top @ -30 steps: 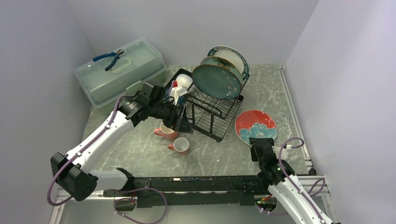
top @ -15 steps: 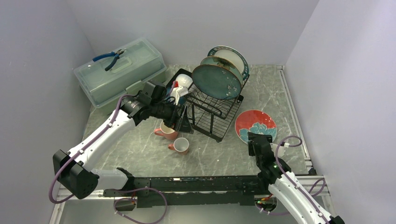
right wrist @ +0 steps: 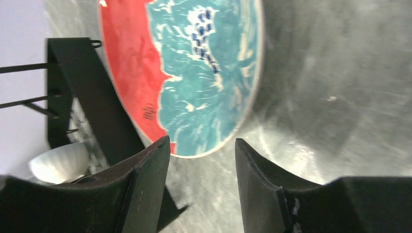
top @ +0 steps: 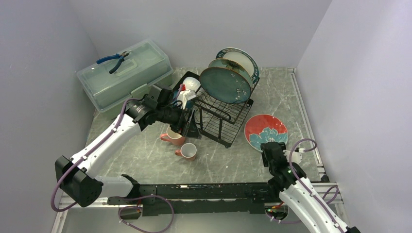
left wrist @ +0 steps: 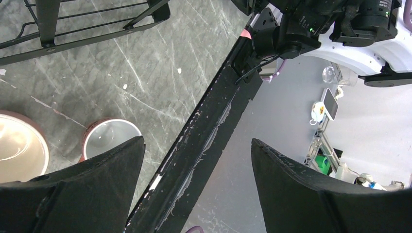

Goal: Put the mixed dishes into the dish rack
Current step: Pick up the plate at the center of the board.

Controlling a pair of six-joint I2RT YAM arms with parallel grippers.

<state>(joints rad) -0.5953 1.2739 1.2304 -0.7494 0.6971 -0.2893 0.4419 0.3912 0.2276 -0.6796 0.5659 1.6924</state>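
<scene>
The black wire dish rack [top: 221,119] holds the glossy teal plate [top: 225,85], the pale green floral plate [top: 228,64] and the white teal-rimmed plate [top: 244,57] upright, with a small white bowl [top: 191,85] at its left end. The red floral plate [top: 266,131] lies flat on the table right of the rack. Two pink mugs [top: 172,137] [top: 188,151] stand upright left of the rack. My left gripper [top: 190,127] is open and empty above the mugs [left wrist: 109,138]. My right gripper [top: 273,148] is open and empty, just short of the red plate's near rim [right wrist: 194,73].
A translucent pale green lidded box [top: 125,73] with blue pliers [top: 112,60] on top stands at the back left. The black rail [top: 194,191] runs along the near edge. Grey walls close in the sides. The rack's foot [right wrist: 73,87] stands left of the red plate.
My right gripper shifted slightly left, then back right and a little nearer, staying at the red plate's near rim. My left arm has barely moved.
</scene>
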